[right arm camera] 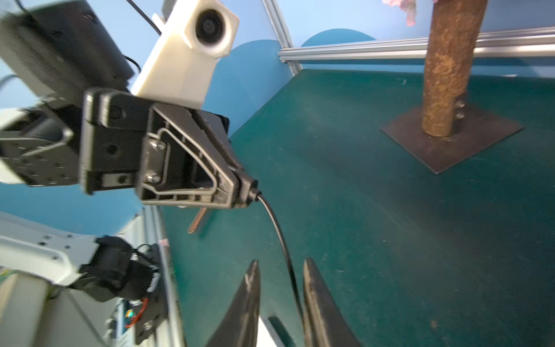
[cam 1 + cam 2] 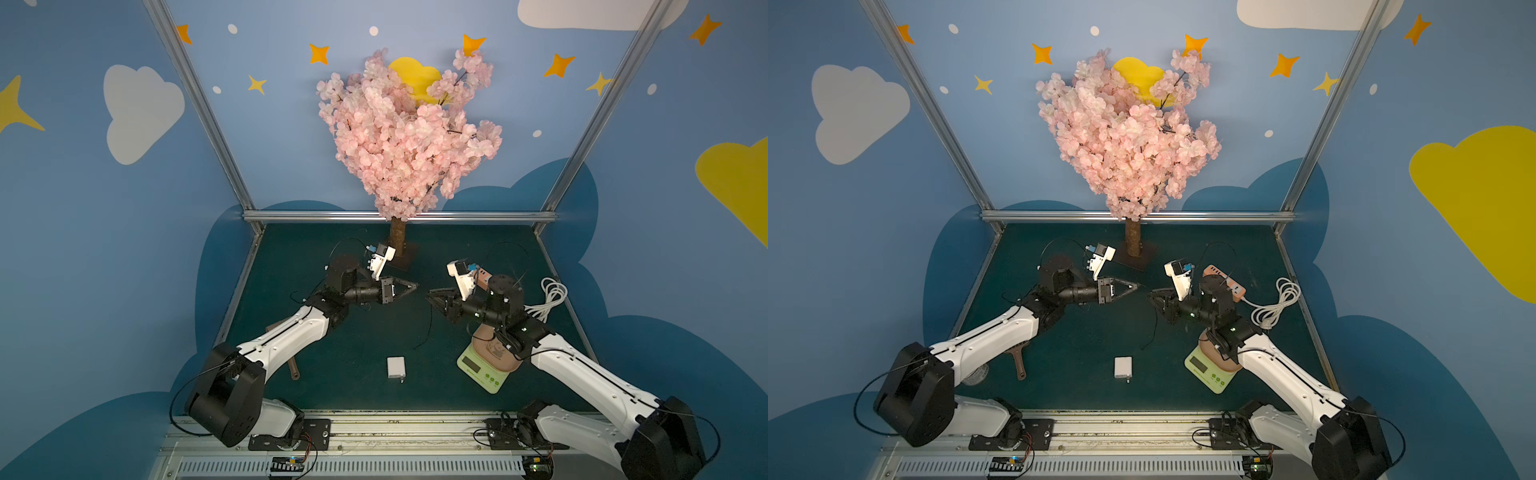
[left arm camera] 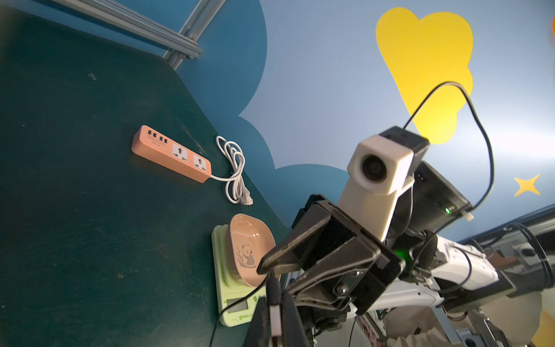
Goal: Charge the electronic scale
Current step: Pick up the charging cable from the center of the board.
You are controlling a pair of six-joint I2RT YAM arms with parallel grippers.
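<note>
right wrist view: left gripper (image 1: 250,192) pinched shut on the black cable (image 1: 279,234) plug, right gripper (image 1: 282,261) narrowly parted around it, so hold firm and steer toward the electronic scale (image 2: 478,365) beneath the right arm (image 2: 582,376).

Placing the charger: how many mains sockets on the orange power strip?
2, both on top of the power strip: one next to the USB ports, one nearer the white cord. Sides hidden.

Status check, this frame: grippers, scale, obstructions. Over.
Left gripper shut on black cable, plug end; right gripper open, cable passing between its jaws. Electronic scale on mat, cable's free end apart from it. Right arm overhangs scale.
</note>
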